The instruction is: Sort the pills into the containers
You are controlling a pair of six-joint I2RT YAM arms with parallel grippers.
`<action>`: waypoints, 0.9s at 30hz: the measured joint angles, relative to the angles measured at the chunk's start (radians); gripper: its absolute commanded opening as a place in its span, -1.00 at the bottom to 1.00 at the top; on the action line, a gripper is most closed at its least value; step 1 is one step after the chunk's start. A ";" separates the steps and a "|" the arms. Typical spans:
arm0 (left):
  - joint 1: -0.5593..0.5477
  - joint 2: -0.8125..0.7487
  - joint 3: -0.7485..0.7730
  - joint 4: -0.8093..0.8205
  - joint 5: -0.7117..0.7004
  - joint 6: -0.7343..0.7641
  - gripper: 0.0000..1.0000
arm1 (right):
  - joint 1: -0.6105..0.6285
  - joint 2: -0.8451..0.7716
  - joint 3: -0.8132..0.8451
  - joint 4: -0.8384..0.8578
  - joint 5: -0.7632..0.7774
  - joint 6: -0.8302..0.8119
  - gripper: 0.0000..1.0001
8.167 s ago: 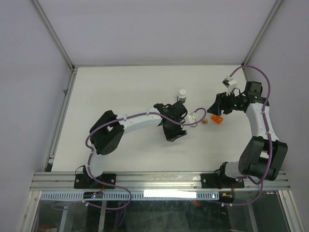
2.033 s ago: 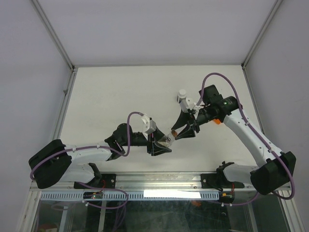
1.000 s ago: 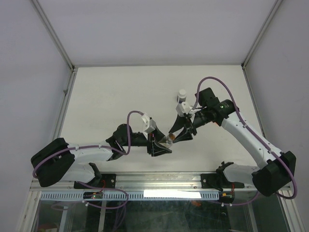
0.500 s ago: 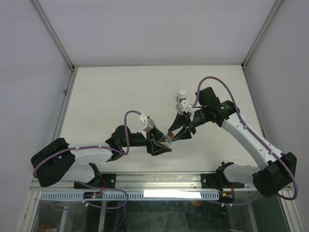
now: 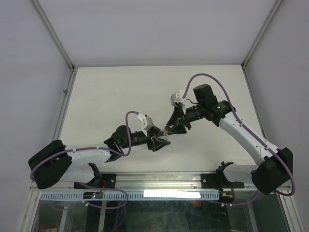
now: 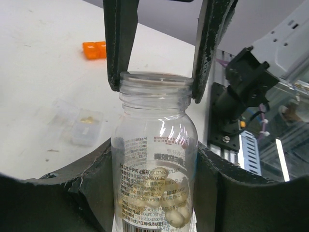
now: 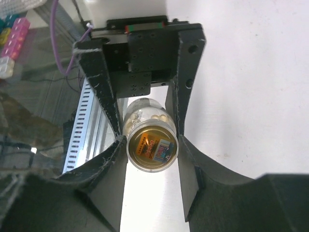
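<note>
1. My left gripper (image 6: pixel 154 169) is closed about halfway on the lower body of the vial (image 6: pixel 155 121). One finger presses on each side.
2. The vial is off the table (image 5: pixel 120 92). It hangs over the near half, about midway between the left and right edges.
3. The vial is clear, carries a printed label, has a gold-brown cap, and holds pale pills at its base end.
4. My right gripper (image 7: pixel 150 147) meets it from the far right. Its fingers are part-closed and press both sides of the capped top.
5. The two-cell box (image 6: pixel 77 126) lies on the table beyond the vial, with a yellowish pill in one cell.
6. An orange box (image 6: pixel 94 50) lies farther off.
</note>
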 measured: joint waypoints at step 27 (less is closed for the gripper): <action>-0.002 0.166 -0.086 0.219 -0.290 0.132 -1.00 | -0.111 0.039 -0.051 0.240 0.050 0.449 0.97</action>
